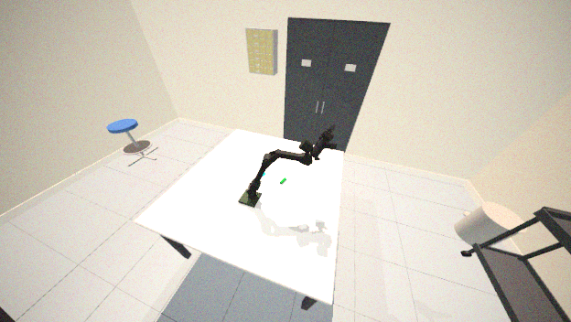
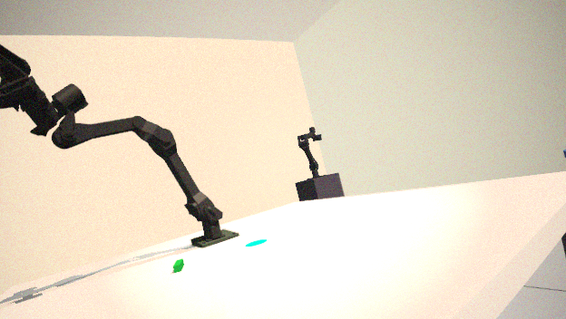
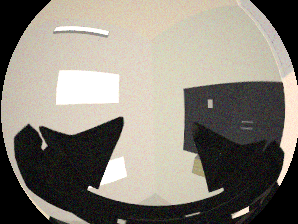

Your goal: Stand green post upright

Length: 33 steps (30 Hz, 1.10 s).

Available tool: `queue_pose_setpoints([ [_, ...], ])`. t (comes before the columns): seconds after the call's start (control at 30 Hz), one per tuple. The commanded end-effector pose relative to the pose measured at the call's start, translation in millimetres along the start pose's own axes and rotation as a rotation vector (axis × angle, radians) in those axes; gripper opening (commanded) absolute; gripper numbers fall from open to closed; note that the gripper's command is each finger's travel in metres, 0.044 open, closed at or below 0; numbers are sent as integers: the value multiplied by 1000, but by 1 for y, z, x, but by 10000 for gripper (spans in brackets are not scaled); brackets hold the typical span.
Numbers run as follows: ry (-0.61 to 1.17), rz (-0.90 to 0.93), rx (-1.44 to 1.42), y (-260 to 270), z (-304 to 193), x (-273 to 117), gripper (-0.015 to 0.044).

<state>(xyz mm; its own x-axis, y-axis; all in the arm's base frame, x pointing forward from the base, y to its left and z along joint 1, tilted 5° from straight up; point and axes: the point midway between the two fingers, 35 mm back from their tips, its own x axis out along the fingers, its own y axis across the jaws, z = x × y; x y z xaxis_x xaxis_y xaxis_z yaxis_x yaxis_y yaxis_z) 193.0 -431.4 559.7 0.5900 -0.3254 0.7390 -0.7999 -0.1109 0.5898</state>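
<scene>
The green post (image 1: 283, 181) (image 2: 178, 265) lies on its side on the white table, apart from the cyan circle (image 1: 263, 174) (image 2: 256, 243). The circle is flat on the table near the arm's base; in the top view the arm partly hides it. My gripper (image 3: 158, 123) is open, with its two dark fingers wide apart and nothing between them. It is raised high above the table, far from the post and the circle, and the wrist view shows only walls and room fittings beyond it.
The arm's base plate (image 1: 247, 199) (image 2: 201, 244) stands on the white table (image 1: 206, 183) (image 2: 363, 254), close to the circle. A second small arm (image 2: 313, 156) on a dark box (image 2: 329, 184) is in the background. A dark cabinet (image 1: 336, 82) (image 3: 230, 107) stands at the wall.
</scene>
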Motion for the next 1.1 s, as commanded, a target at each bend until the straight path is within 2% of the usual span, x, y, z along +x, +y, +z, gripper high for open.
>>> queue_pose_setpoints([
  [0.0,-6,-2,-4,-1,1,0,374],
  [0.17,-143,-82,-124,-33,20,4,242],
  [0.2,-172,-107,-153,-41,24,4,233],
  [0.43,-333,-345,-366,-103,44,-7,233],
  [0.63,-388,-622,-555,-160,50,-32,233],
  [0.8,-359,-889,-709,-206,46,-63,233],
  [1.07,-204,-1252,-888,-257,27,-116,233],
])
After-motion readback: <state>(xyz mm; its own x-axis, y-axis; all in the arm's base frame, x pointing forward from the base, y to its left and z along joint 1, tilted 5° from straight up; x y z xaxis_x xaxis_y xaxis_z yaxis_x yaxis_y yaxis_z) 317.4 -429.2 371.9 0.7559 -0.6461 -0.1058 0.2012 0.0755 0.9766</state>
